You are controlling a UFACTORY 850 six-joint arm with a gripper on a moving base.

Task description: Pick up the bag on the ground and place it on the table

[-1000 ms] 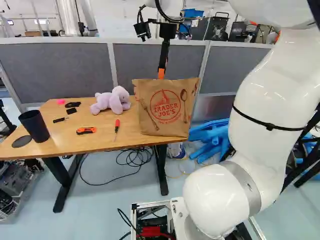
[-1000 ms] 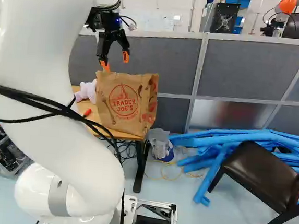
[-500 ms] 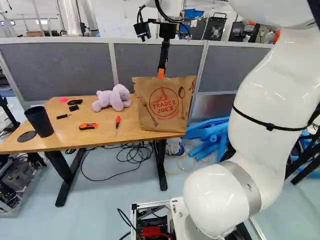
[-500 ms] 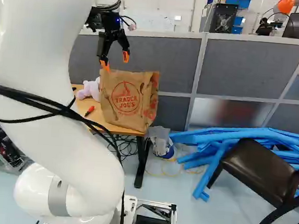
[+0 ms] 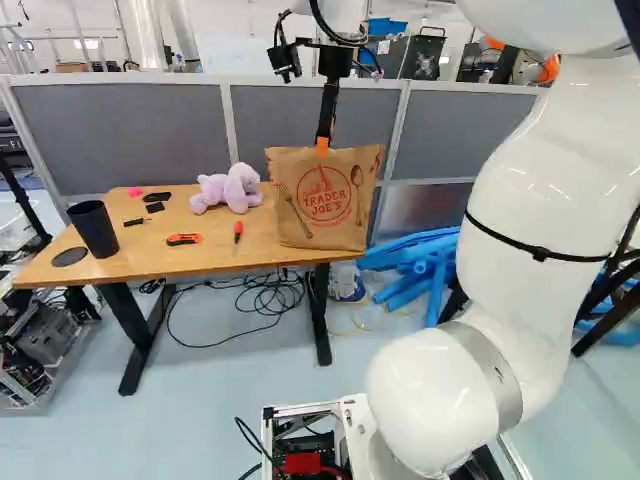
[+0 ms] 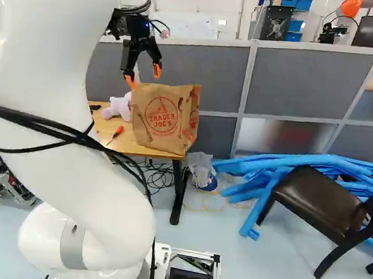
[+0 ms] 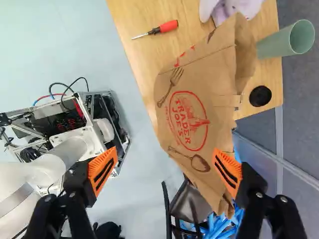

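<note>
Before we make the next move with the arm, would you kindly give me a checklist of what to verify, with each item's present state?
1. Bag on the table: ok.
2. Bag standing upright: ok.
3. End effector open, bag not gripped: ok.
4. Fingertips free of contact with the bag's top: cannot tell; one overlaps it in the views.
5. Bag's base fully inside the table edge: cannot tell; it stands close to the edge.
6. Plush toy not trapped under the bag: ok.
</note>
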